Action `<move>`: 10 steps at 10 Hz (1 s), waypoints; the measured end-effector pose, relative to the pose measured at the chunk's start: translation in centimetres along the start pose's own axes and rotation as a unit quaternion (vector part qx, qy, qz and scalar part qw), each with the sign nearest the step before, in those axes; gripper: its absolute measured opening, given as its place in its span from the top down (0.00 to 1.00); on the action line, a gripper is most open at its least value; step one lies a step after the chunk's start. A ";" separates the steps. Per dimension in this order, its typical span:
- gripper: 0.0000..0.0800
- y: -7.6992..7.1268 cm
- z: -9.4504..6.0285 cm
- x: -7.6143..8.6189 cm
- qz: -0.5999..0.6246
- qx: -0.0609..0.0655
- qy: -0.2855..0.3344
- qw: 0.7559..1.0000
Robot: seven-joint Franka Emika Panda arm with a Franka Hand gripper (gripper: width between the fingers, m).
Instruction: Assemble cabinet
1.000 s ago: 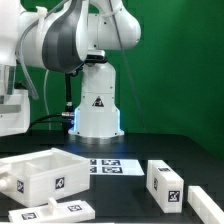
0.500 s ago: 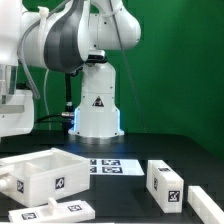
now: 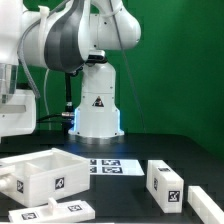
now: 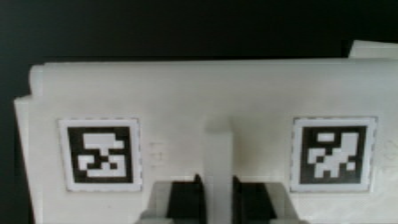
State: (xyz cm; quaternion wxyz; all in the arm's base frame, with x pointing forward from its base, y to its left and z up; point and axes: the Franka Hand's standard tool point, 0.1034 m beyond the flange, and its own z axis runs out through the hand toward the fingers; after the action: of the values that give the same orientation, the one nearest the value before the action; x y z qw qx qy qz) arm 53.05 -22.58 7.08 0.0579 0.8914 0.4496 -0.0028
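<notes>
Assembly apparently barely begun: parts lie loose on the desk. Nearest is a flat panel. Behind it sits the open cabinet box, mouth upward, long axis across the view. A block stands well apart. The jaws grip a tagged part.

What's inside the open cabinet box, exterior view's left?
In the open cabinet box only bare white inner walls show, nothing rising above the rim. Its near wall covers the floor, so anything lying low is hidden.
</notes>
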 end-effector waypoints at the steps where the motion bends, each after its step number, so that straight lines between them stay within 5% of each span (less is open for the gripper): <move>1: 0.92 0.0 0.0 0.0 0.000 0.000 0.000 1.000; 10: 0.92 0.1 0.2 -0.8 0.053 0.000 -0.003 0.999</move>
State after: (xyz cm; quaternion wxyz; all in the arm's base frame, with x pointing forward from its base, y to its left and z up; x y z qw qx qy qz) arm 52.63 -23.32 6.98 0.0596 0.9139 0.4015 -0.0023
